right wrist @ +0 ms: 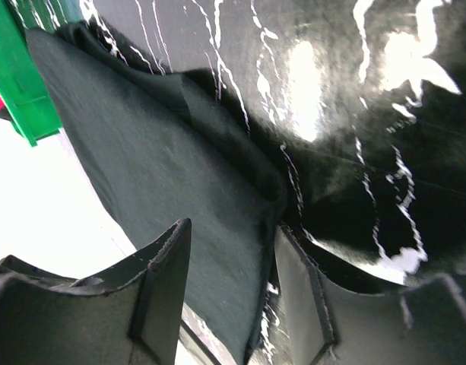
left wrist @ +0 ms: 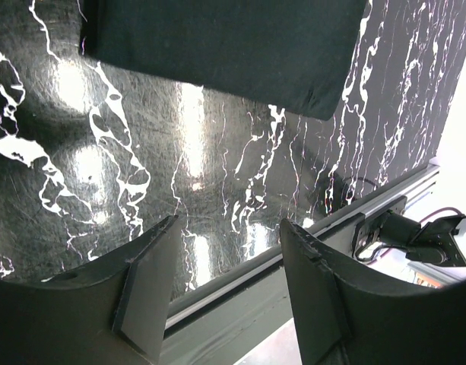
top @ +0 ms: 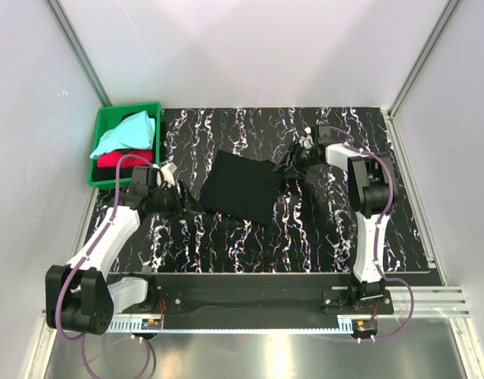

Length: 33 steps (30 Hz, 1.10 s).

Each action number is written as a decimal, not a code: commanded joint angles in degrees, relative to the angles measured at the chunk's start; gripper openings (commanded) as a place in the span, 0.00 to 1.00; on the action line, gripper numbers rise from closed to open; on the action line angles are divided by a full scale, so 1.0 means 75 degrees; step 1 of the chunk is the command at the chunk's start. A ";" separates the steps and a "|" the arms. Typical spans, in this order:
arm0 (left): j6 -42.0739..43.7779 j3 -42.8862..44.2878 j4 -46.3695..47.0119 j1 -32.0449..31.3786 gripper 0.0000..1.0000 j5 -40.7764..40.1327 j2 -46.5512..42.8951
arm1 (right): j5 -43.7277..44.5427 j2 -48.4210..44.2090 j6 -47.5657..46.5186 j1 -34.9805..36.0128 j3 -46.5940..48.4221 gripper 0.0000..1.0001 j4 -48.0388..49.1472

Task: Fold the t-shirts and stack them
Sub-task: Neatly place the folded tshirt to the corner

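Observation:
A folded black t-shirt (top: 242, 187) lies flat in the middle of the black white-streaked tabletop (top: 320, 229). My left gripper (top: 189, 205) is just off its left edge, open and empty; in the left wrist view the shirt (left wrist: 217, 46) lies beyond the left gripper (left wrist: 229, 236). My right gripper (top: 287, 167) is at the shirt's upper right edge. In the right wrist view that gripper (right wrist: 233, 228) stands open, with the shirt's hem (right wrist: 210, 198) running between its fingers. A pale aqua t-shirt (top: 127, 129) and a red t-shirt (top: 123, 158) lie in the green crate (top: 105, 126).
The green crate stands at the table's far left corner, and its corner (right wrist: 20, 76) shows in the right wrist view. White walls enclose three sides. A metal rail (top: 305, 304) carrying both arm bases runs along the near edge.

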 commanded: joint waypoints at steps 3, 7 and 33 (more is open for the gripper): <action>0.0012 0.0401 0.0395 0.0032 0.60 0.0144 0.0094 | 0.0387 0.0383 0.0537 0.0257 -0.0167 0.50 0.0499; 0.0058 0.0401 0.0418 0.0032 0.60 0.0156 0.0106 | 0.0446 0.0419 0.0853 0.0292 -0.0236 0.43 0.0827; -0.0457 -0.0888 0.2106 0.0043 0.60 0.1035 -0.0761 | 0.4828 -0.1784 -0.1970 -0.0773 -0.0462 0.00 -0.3085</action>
